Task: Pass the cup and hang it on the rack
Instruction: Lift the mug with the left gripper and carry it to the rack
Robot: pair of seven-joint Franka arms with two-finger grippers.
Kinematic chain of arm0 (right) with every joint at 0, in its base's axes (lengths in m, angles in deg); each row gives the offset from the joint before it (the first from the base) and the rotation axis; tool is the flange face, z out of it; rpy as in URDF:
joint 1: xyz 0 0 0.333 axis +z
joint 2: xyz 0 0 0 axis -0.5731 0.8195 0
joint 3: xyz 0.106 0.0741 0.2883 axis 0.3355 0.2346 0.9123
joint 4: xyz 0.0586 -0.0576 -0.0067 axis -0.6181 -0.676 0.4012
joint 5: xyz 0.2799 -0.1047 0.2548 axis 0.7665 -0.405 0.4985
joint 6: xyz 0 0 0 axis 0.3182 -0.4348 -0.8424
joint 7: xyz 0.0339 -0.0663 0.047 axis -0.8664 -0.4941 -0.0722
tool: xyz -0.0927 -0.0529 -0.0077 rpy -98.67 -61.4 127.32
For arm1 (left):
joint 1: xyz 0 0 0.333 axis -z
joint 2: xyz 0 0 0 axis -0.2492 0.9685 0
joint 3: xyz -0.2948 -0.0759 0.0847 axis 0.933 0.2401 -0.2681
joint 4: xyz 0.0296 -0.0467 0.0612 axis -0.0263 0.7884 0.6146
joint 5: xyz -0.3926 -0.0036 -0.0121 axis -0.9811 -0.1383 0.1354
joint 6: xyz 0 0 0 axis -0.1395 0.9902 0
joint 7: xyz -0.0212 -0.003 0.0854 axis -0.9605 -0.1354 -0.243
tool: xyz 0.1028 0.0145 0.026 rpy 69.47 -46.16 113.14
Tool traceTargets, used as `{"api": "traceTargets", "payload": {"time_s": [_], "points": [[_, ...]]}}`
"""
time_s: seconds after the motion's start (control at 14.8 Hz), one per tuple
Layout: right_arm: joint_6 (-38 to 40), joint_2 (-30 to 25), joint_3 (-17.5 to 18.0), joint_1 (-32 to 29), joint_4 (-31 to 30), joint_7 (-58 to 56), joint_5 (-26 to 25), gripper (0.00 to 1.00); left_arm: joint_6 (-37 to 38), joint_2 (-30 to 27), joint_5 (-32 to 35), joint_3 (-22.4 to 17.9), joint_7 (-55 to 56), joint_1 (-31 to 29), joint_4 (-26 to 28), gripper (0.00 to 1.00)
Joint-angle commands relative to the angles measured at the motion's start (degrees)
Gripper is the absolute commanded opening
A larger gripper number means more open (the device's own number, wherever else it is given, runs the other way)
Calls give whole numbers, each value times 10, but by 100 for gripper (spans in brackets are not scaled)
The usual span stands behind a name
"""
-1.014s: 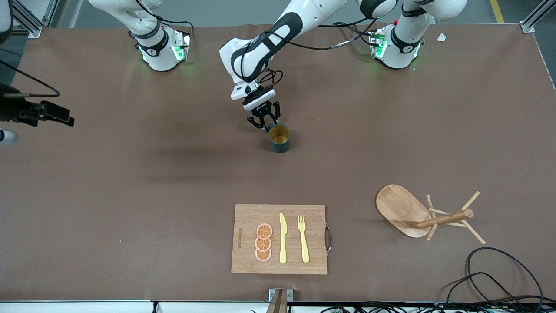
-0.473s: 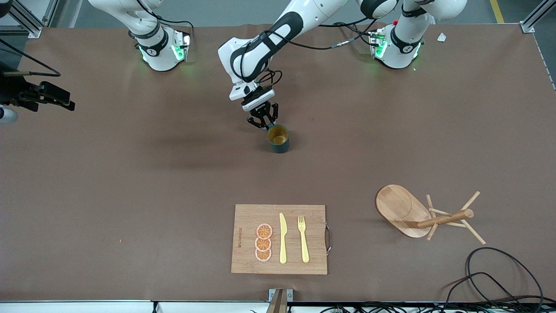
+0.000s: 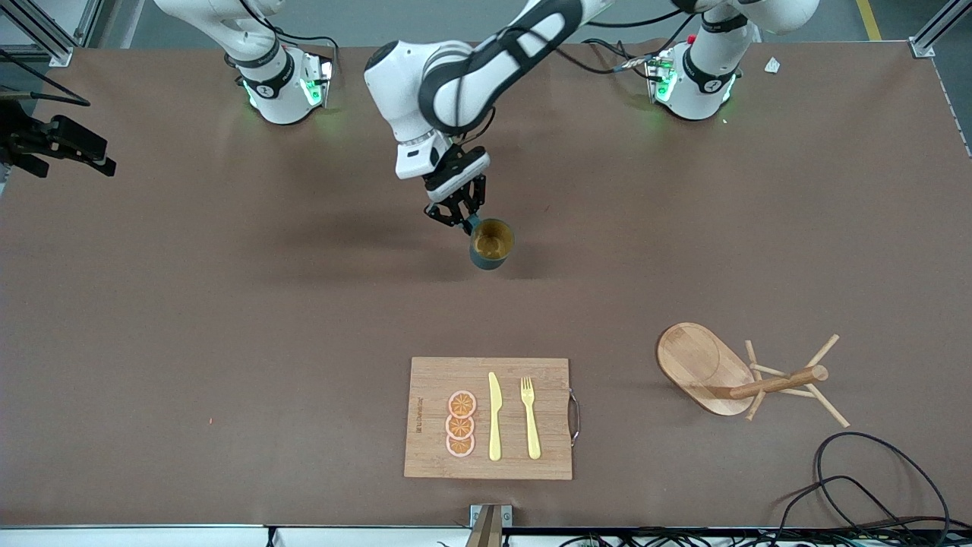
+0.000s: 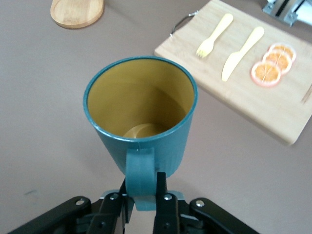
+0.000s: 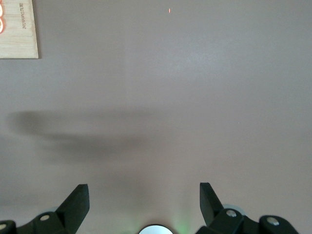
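Teal-green cup (image 3: 490, 245) held mouth-up over the middle of the table, slightly tilted, yellow-brown inside showing. Gripped by its small loop handle (image 4: 140, 170) between the closed fingers of the left gripper (image 3: 461, 218), pads pressed on either side of the loop in the left wrist view. Looks lifted clear of the brown tabletop (image 3: 228, 319); no contact visible.

Nearer the front camera than the cup: rectangular bamboo cutting board (image 3: 487, 418) close to the table edge, carrying three orange slices (image 3: 460, 424), a yellow knife (image 3: 494, 416) and a yellow fork (image 3: 530, 417), with a metal handle (image 3: 575, 416) on the side toward the left arm's end. Wide bare stretch between cup and board.

Toward the left arm's end, also nearer the camera: wooden rack (image 3: 740, 378), oval base, central post and thin pegs seen from above. Black cable loops (image 3: 873, 471) near that corner, just beside the rack but apart from it.

Right gripper (image 3: 57, 144) waiting at the table's edge at the right arm's end, fingers spread wide, nothing between them; only bare tabletop and a corner of the board in the right wrist view.
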Motion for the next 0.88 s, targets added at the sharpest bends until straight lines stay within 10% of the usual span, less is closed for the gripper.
{"api": "traceTargets", "payload": {"time_s": [0.0,0.81], "points": [[1,-13,0,-1,-17,-7,-6,100,5,-84,-86,2,-68,-60,20,1],[-10,-13,0,-1,-16,-7,-3,100,1,-163,-496,5,-388,-414,-19,0]]}}
